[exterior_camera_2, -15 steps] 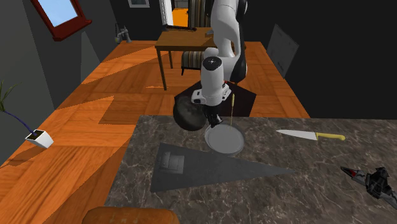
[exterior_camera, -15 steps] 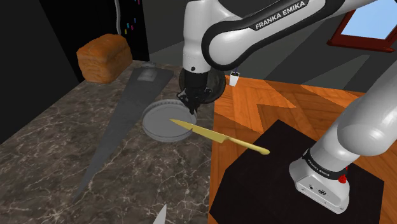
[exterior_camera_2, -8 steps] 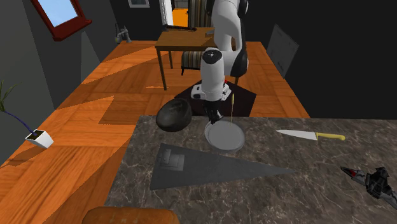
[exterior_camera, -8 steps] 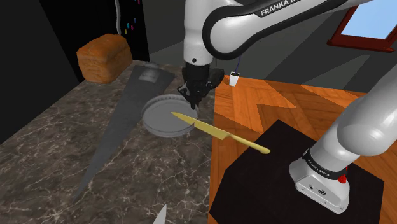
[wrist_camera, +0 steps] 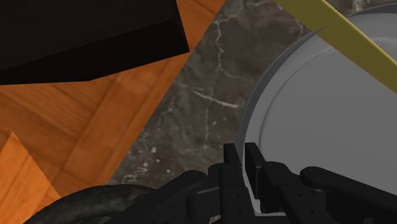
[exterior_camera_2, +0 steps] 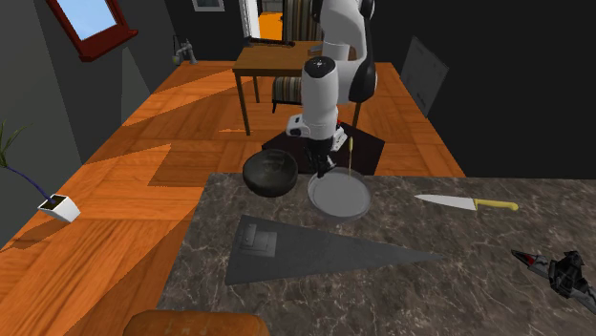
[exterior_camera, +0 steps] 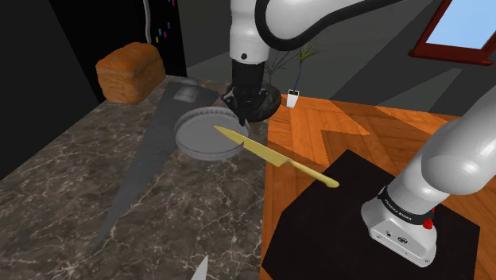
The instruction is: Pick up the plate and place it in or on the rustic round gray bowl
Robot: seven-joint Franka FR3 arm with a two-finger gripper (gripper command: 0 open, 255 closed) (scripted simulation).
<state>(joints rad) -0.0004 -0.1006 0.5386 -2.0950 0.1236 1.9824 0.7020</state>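
Observation:
My gripper [wrist_camera: 243,167] is shut on the near rim of the round grey plate [wrist_camera: 331,127]. The plate [exterior_camera: 203,134] hangs slightly tilted just above the marble counter [exterior_camera: 71,199], under the gripper [exterior_camera: 241,124]. A knife [exterior_camera: 274,157] with a yellow handle lies across the plate, and its handle juts past the counter's edge. The dark grey round bowl [exterior_camera_2: 269,174] sits at the counter's edge, mouth up, just to the second exterior view's left of the gripper [exterior_camera_2: 328,172] and plate [exterior_camera_2: 341,196]. In the shoulder view the bowl [exterior_camera: 268,102] shows behind the gripper.
A long grey wedge-shaped thing [exterior_camera: 151,151] lies on the counter beside the plate, with a bread loaf [exterior_camera: 131,71] beyond it. A second knife [exterior_camera_2: 468,202] and a dark tool [exterior_camera_2: 559,269] lie at the second exterior view's right. The black stand [exterior_camera: 342,231] is on the wooden floor.
The gripper has risen with the plate clasped, and the knife came up with it. The bowl, tipped over a second ago, rocked aside and now sits mouth up.

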